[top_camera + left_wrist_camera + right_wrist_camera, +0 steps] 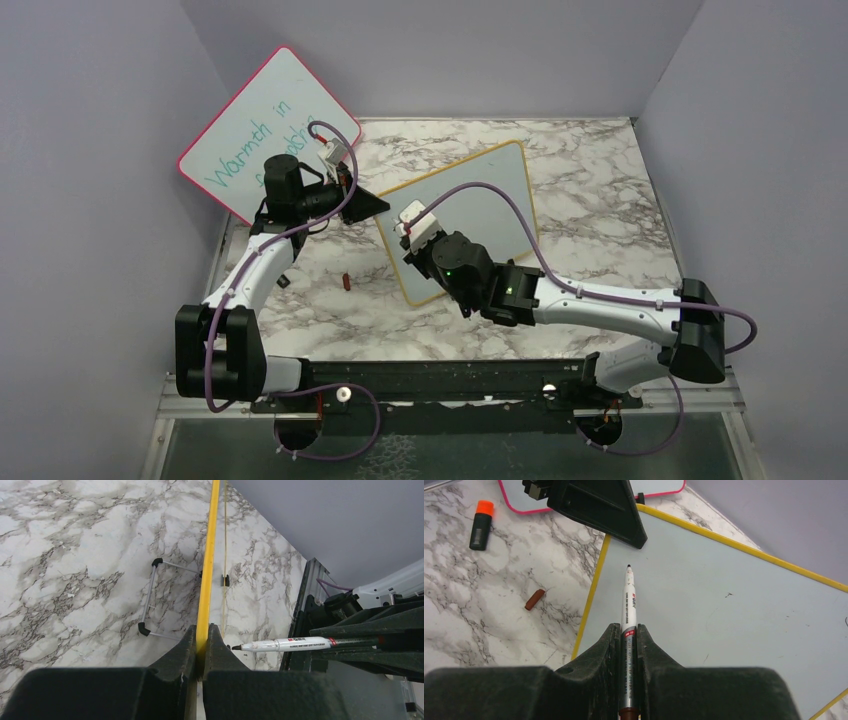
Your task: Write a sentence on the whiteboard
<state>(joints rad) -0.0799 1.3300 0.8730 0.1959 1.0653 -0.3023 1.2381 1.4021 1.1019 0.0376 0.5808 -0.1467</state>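
The whiteboard (495, 185) with its yellow frame stands tilted on the marble table; its edge (207, 555) runs straight up the left wrist view. My left gripper (201, 628) is shut on that yellow frame near the board's upper left corner (378, 203). My right gripper (625, 627) is shut on a white marker (629, 597), uncapped, its dark tip close over the board's face (724, 605) near the left edge. Whether the tip touches I cannot tell. The same marker (290, 644) shows in the left wrist view. No sentence shows on the board, only faint specks.
A pink-framed board (265, 130) with teal writing leans on the left wall behind my left arm. A red-brown cap (534, 599) and an orange-capped black marker (480, 525) lie on the table left of the whiteboard. A wire stand (150, 597) props the board from behind.
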